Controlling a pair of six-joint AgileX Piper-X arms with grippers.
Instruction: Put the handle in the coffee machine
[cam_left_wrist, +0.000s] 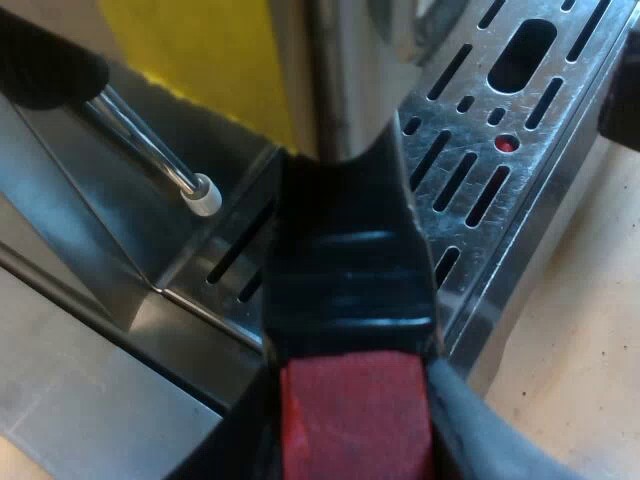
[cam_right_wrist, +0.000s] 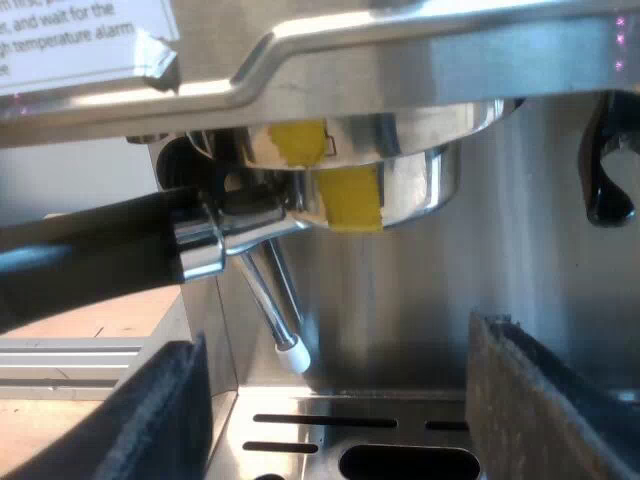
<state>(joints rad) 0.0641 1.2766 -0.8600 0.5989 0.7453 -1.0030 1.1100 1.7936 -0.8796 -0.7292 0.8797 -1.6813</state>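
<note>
**Left wrist view.** The left gripper (cam_left_wrist: 355, 430) has its black fingers (cam_left_wrist: 480, 435) clamped on either side of the matt red end (cam_left_wrist: 355, 415) of the handle (cam_left_wrist: 350, 270). The handle is glossy, dark and ridged. It runs toward twelve o'clock into the polished neck of the holder (cam_left_wrist: 335, 80). Below lies the drip tray (cam_left_wrist: 500, 130), brushed steel pierced with oblong slots. The steam wand (cam_left_wrist: 150, 150), a thin chrome tube with a white tip, slants toward five o'clock. A pale tabletop (cam_left_wrist: 585, 350) borders the tray.

**Right wrist view.** The right gripper (cam_right_wrist: 345, 410) faces the front of the espresso machine (cam_right_wrist: 400, 60). Its rough, matt fingers (cam_right_wrist: 165, 415) are spread wide, with nothing between them. The holder's round, mirror-bright bowl sits up under the machine's front, and its handle leaves toward nine o'clock. Yellow tape (cam_right_wrist: 350, 195) marks both the bowl and the collar above it. A white printed label (cam_right_wrist: 80, 40) is on the machine.
</note>
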